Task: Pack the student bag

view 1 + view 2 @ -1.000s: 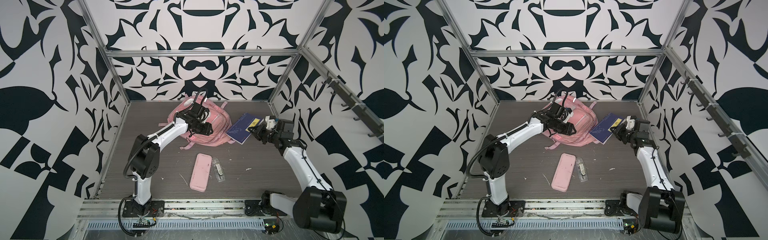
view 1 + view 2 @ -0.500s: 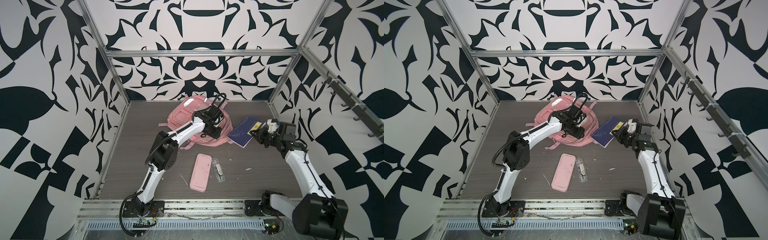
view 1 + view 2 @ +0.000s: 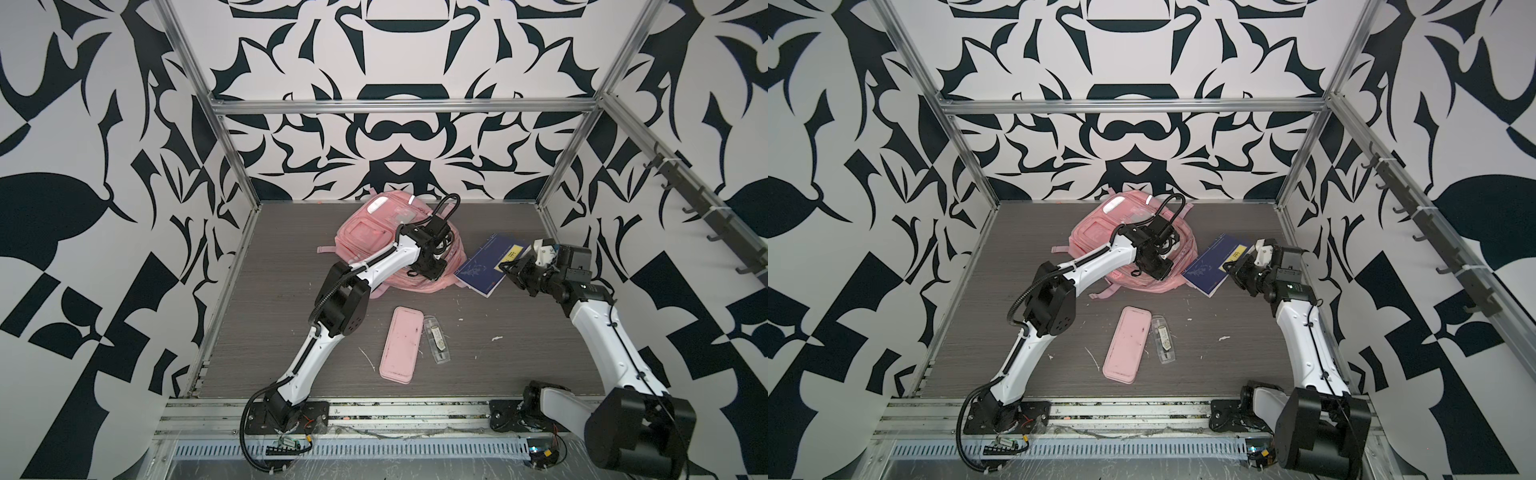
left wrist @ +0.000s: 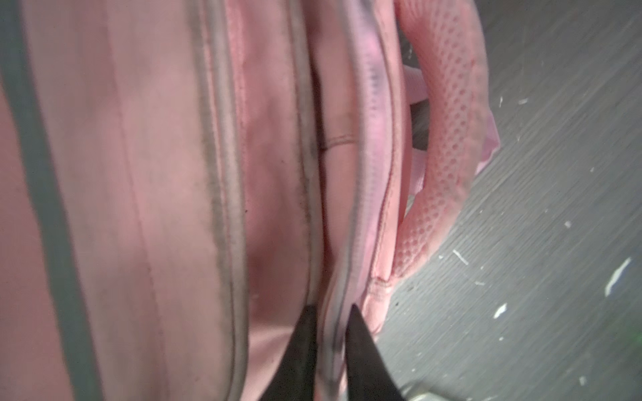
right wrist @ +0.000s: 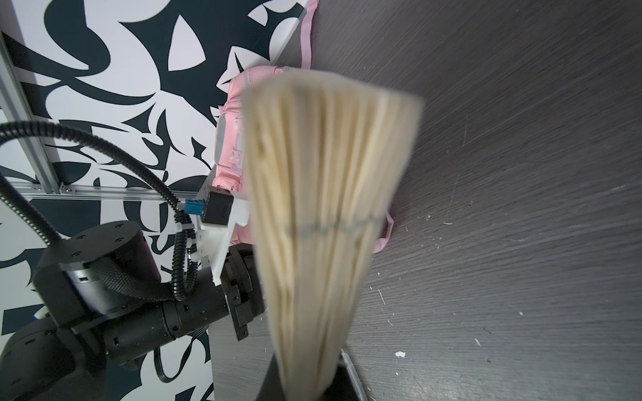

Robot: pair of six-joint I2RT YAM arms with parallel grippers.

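1. One pink bag lies at the far middle of the table.
2. The left claw is clenched on the bag's zip edge (the left wrist view shows the fabric pinched tight).
3. The right claw grasps one blue book, tilted, just right of the bag.
4. Nearer, one pink pencil case and one clear case lie side by side.
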